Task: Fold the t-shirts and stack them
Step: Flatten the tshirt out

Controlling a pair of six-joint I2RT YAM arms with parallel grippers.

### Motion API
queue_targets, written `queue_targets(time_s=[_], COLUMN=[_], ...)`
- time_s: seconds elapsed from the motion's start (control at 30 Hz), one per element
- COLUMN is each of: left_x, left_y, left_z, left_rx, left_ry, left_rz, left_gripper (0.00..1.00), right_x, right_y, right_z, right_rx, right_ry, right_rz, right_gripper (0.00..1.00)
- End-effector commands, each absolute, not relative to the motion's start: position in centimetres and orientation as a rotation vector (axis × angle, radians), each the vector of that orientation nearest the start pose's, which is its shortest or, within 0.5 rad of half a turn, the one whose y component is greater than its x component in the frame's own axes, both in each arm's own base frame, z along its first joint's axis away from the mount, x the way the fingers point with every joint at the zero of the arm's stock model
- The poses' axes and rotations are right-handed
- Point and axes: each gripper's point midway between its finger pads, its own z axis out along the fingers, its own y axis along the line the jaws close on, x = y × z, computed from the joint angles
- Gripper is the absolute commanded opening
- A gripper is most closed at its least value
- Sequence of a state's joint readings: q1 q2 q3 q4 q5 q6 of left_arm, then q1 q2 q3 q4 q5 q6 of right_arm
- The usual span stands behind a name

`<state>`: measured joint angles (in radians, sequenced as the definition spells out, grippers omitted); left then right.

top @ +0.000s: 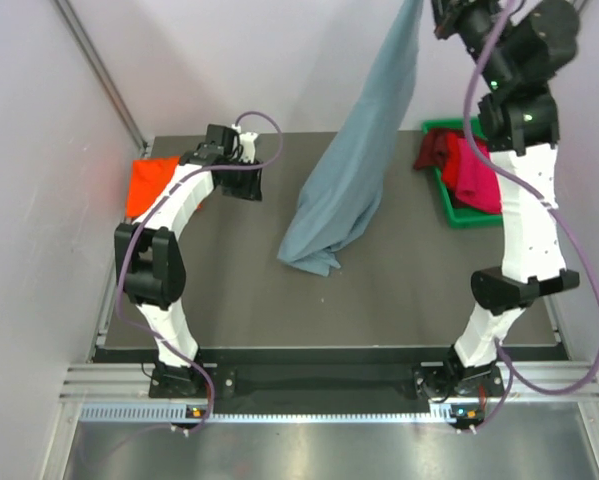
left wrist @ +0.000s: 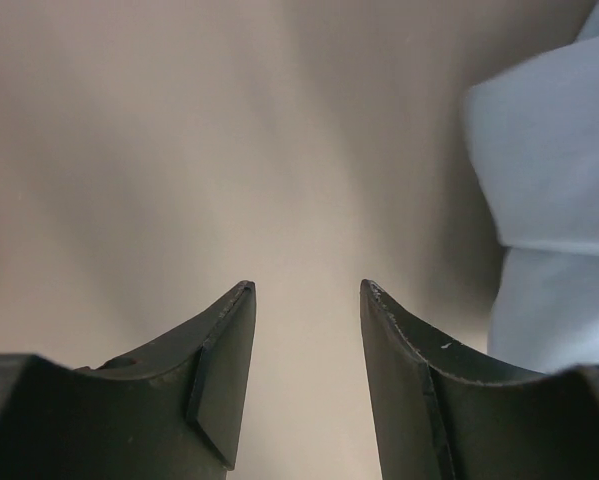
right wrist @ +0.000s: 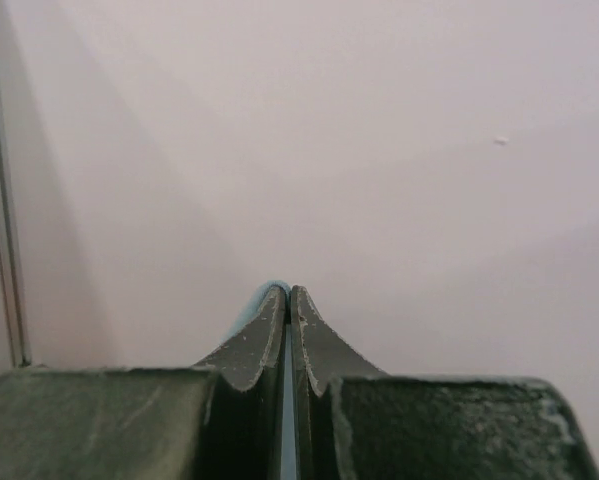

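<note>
The slate blue-grey t-shirt (top: 364, 150) hangs from the top of the view down to the table, its lower end bunched on the mat. My right gripper (top: 441, 18) is raised high at the top and shut on the shirt's edge; a thin blue strip (right wrist: 287, 420) shows between its closed fingers (right wrist: 254, 345). My left gripper (top: 251, 180) is open and empty, low over the table to the left of the shirt; the shirt (left wrist: 554, 200) shows at the right of its view. An orange-red t-shirt (top: 147, 185) lies at the table's left edge. Crimson t-shirts (top: 469, 170) lie in the bin.
A green plastic bin (top: 457, 212) stands at the right side of the dark table (top: 379, 300). Pale walls close in the back and left, with a metal post (top: 99, 70) at the back left corner.
</note>
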<state>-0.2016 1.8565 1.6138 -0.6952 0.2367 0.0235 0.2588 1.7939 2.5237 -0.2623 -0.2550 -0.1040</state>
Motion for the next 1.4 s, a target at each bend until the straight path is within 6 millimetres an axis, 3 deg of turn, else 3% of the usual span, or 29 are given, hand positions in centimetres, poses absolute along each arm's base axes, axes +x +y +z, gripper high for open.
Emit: queue_targets(time_s=[0.0, 0.07, 0.13, 0.17, 0.2, 0.23, 0.3, 0.33, 0.4, 0.43, 0.47, 0.5, 0.53, 0.6, 0.63, 0.67, 0.73, 0.8, 0.83, 1.07, 1.37], left_x=[46.1, 45.7, 45.3, 45.2, 45.2, 45.1, 44.8, 44.8, 44.9, 45.0, 45.6, 46.0, 46.3, 47.4, 47.6, 48.2, 48.6, 49.3, 49.4, 49.7, 46.5], left_y=[-14.9, -16.2, -16.8, -16.8, -16.8, -16.9, -17.3, -17.5, -18.1, -18.7, -19.2, -19.7, -20.5, -21.6, -22.5, -23.1, -24.6, -25.8, -27.0, -31.2, -35.4], left_z=[18.3, 18.6, 18.5, 18.2, 18.2, 18.2, 18.6, 18.7, 19.5, 19.1, 20.0, 19.8, 18.2, 17.7, 15.5, 15.3, 12.7, 12.6, 11.3, 10.8, 9.0], left_rx=[0.352, 0.371, 0.372, 0.368, 0.363, 0.365, 0.385, 0.392, 0.412, 0.427, 0.441, 0.447, 0.451, 0.466, 0.477, 0.49, 0.517, 0.548, 0.565, 0.661, 0.757], left_ry=[2.362, 2.358, 2.365, 2.372, 2.374, 2.373, 2.363, 2.359, 2.34, 2.345, 2.32, 2.318, 2.347, 2.344, 2.381, 2.373, 2.405, 2.378, 2.385, 2.321, 2.349], left_rz=[-0.486, -0.584, -0.63, -0.639, -0.636, -0.642, -0.68, -0.695, -0.739, -0.787, -0.814, -0.838, -0.902, -0.954, -0.99, -0.987, -1.005, -1.027, -1.04, -1.1, -1.167], left_gripper=[0.51, 0.51, 0.51, 0.51, 0.51, 0.5, 0.49, 0.49, 0.49, 0.5, 0.51, 0.51, 0.52, 0.52, 0.52, 0.52, 0.52, 0.52, 0.53, 0.55, 0.6], right_x=[36.8, 37.1, 37.5, 37.4, 36.1, 36.7, 36.1, 36.0, 35.4, 34.9, 34.2, 33.7, 33.4, 32.4, 32.0, 31.7, 31.1, 31.1, 31.2, 31.3, 31.0], right_y=[13.5, 14.0, 14.6, 14.7, 14.5, 14.8, 15.0, 15.1, 15.6, 15.9, 16.4, 16.4, 16.4, 16.6, 16.4, 16.4, 16.3, 16.1, 16.0, 15.7, 15.2], right_z=[71.3, 67.7, 60.2, 57.6, 56.2, 51.4, 48.6, 45.9, 43.5, 40.8, 39.6, 37.0, 35.7, 32.2, 31.2, 30.5, 29.1, 28.6, 28.4, 27.4, 25.7], right_rx=[-0.375, -0.417, -0.479, -0.481, -0.488, -0.507, -0.505, -0.508, -0.498, -0.483, -0.493, -0.48, -0.466, -0.465, -0.456, -0.452, -0.449, -0.458, -0.456, -0.454, -0.426], right_ry=[0.866, 1.007, 1.247, 1.327, 1.367, 1.494, 1.578, 1.665, 1.753, 1.836, 1.868, 1.933, 1.975, 2.069, 2.102, 2.123, 2.158, 2.166, 2.171, 2.182, 2.215], right_rz=[0.261, 0.285, 0.322, 0.346, 0.359, 0.381, 0.423, 0.444, 0.514, 0.562, 0.612, 0.633, 0.647, 0.682, 0.687, 0.696, 0.699, 0.684, 0.679, 0.66, 0.653], right_gripper=[0.0, 0.0, 0.0, 0.0, 0.0, 0.0, 0.0, 0.0, 0.0, 0.0, 0.0, 0.0, 0.0, 0.0, 0.0, 0.0, 0.0, 0.0, 0.0, 0.0, 0.0])
